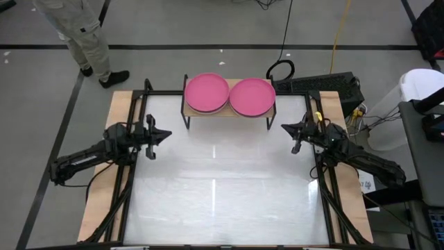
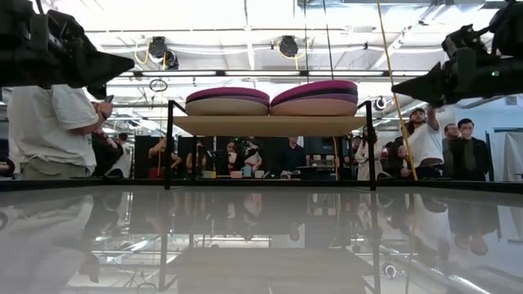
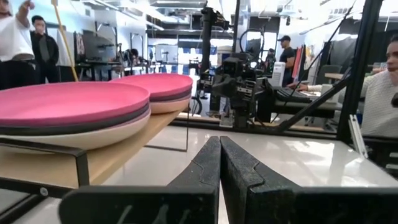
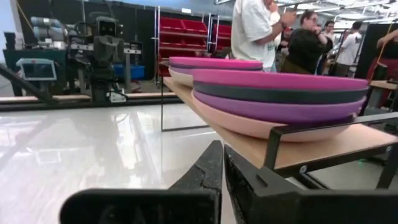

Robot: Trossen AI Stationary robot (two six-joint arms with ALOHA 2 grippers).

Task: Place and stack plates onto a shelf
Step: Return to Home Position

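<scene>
My left end effector [image 1: 166, 133] hangs over the 9 o'clock side of the counter [image 1: 222, 187]. Its fingers [image 3: 202, 168] are pressed together with nothing between them and point in toward the middle. My right end effector [image 1: 284, 127] hangs over the 3 o'clock side facing the opposite way, and its fingers [image 4: 208, 171] are likewise together and empty. Both are well apart from the shelf [image 1: 229, 114], which stands at the 12 o'clock edge of the counter on thin black legs.

All the plates I can see are on that board, in two piles side by side, with rims meeting near its middle. The left stack [image 1: 206, 93] fills the 9 o'clock half and the right stack [image 1: 251, 96] the 3 o'clock half.

From my right wrist, the right stack reads from the top down as a hot pink plate [image 4: 280, 79], a black plate [image 4: 280, 94], a purple plate [image 4: 280, 111] and a salmon plate [image 4: 280, 129], which rests on the wood. From my left wrist, the left stack shows a pink top plate [image 3: 68, 102], a dark plate [image 3: 74, 129] under it and a pale plate [image 3: 74, 140] at the bottom. I cannot tell whether another lies between them.

A person [image 1: 87, 38] stands on the floor beyond the counter, toward 10 o'clock.
</scene>
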